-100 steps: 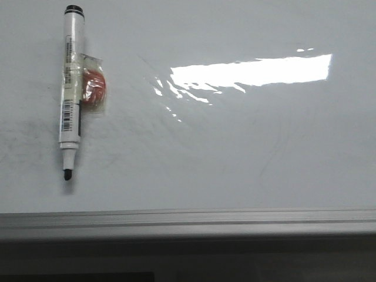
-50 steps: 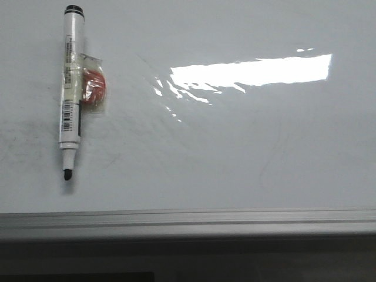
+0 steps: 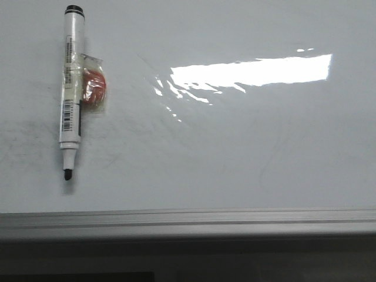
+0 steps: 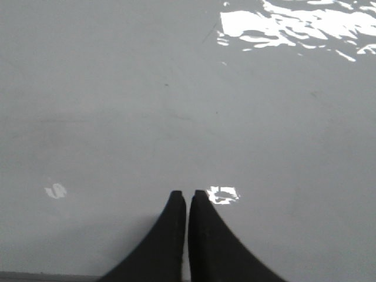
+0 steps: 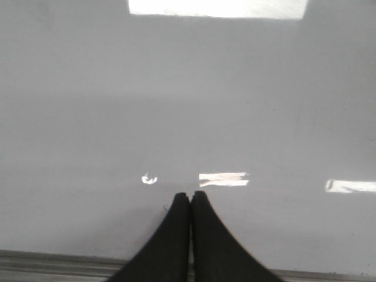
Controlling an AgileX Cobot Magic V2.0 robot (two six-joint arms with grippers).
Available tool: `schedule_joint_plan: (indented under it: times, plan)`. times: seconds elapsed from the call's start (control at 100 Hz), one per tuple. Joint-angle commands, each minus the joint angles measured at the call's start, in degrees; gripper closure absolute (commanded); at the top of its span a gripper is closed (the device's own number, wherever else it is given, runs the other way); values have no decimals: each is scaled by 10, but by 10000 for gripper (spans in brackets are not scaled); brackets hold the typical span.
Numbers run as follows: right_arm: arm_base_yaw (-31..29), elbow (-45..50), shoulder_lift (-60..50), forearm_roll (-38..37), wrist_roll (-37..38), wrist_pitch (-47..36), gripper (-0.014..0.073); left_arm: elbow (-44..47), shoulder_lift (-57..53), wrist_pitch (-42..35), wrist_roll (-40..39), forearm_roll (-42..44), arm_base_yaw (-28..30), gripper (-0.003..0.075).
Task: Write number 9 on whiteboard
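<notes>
A marker and a small wrapped object lie on the whiteboard's (image 3: 235, 153) left.

I saw the whiteboard (image 3: 235, 147) was glossy and smooth, throwing hard glare, with faint grey smudges. Its frame edge (image 3: 188, 222) looked like brushed grey metal. The marker (image 3: 71, 82) had a shiny white plastic barrel. Both claws' fingers (image 4: 170, 235) (image 5: 173, 235) looked matt black.

One whiteboard (image 3: 235, 164), one uncapped marker (image 3: 71, 82) lying on it, and one small orange object in clear wrap (image 3: 93, 87) touching the marker's barrel. Two grippers: the left gripper (image 4: 187, 197) and the right gripper (image 5: 190, 197), one per wrist view, each with two black fingers pressed together.
</notes>
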Motion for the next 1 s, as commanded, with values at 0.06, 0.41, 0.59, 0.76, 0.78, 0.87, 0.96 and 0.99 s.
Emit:
schedule_joint_plan:
  times: [0.06,0.41,0.59,0.76,0.78,0.87,0.96,0.99]
  plan:
    - [-2,6,-13,-4,-2,-36,657,24,-16,-50,-5,-6,1,741]
    - [-2,6,-13,-4,-2,-39,657,24,-16,-53,-5,-6,1,741]
    - [-2,6,-13,-4,-2,-39,657,24,-16,-57,-5,-6,1,741]
    - [-2,6,-13,12,-2,-81,657,24,-16,-78,-5,-21,1,741]
    - [-2,6,-13,17,-2,-93,657,24,-16,-86,-5,-30,1,741]
    - [-2,6,-13,23,-2,-174,657,24,-16,-133,-5,-45,1,741]
    - [-2,6,-13,23,-2,-244,657,24,-16,-166,-5,-45,1,741]
    - [-2,6,-13,23,-2,-265,657,23,-16,-173,-5,-47,1,741]
